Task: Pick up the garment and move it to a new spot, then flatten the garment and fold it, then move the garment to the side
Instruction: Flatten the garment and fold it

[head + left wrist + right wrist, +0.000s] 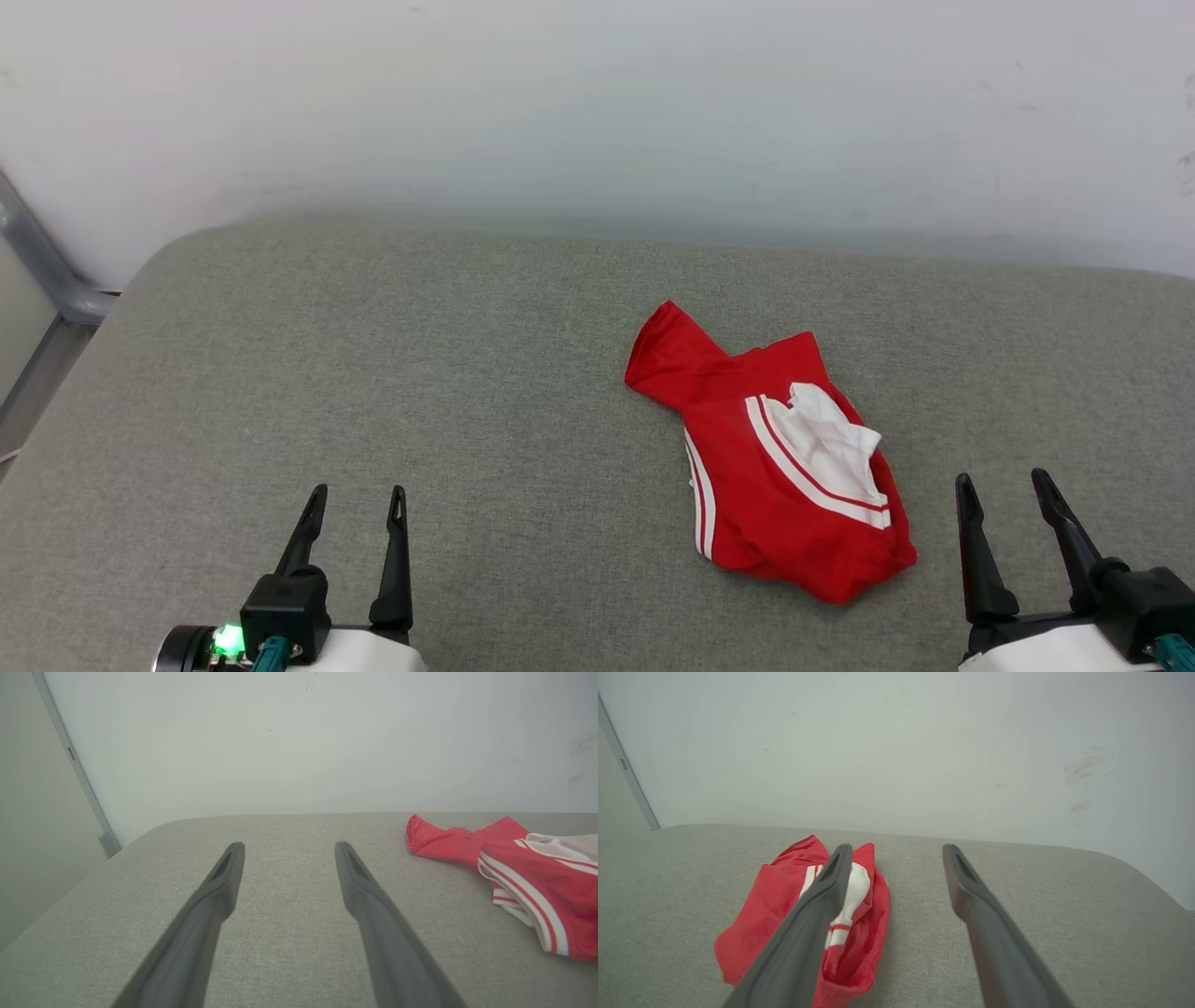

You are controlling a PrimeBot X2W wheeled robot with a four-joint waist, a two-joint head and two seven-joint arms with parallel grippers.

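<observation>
left gripper (359,490) and right gripper (1001,476) sit low up front, jaws spread wide, nothing held. crumpled red jersey with white striped trim (738,495) lies on the grey woven cushion (373,373), just beside the right gripper. looks light, limp, thin: i'd pinch a bunched edge fold.

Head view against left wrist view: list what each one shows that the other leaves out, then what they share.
Head view: the right hand, open, and the whole red jersey with its crumpled white patch. Left wrist view: the upper stretch of the grey strip on the wall, with a small dark mark. Both: the open left hand, some jersey, the grey cushion, the pale wall.
</observation>
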